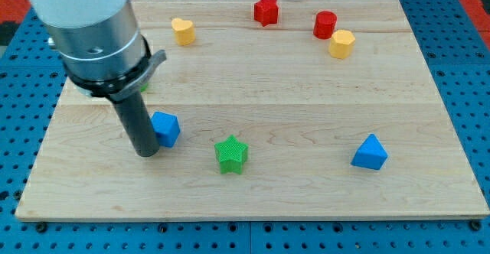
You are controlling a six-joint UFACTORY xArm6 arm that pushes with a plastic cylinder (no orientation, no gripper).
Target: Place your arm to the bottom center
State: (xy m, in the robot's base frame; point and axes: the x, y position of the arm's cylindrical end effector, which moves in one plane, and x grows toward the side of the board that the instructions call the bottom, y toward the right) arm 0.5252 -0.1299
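My tip [147, 153] rests on the wooden board [306, 93] at the view's lower left. It stands right beside the left face of a blue cube-like block [166, 128], touching or nearly so. A green star block [231, 154] lies to the tip's right, near the bottom centre. A blue triangular block [370, 153] lies at the lower right. A sliver of a green block [143, 86] shows behind the rod, mostly hidden by the arm.
Along the view's top lie a yellow heart-like block [183, 30], a red star block [266, 11], a red cylinder block [325, 24] and a yellow hexagonal block [341, 43]. Blue pegboard [467, 70] surrounds the board.
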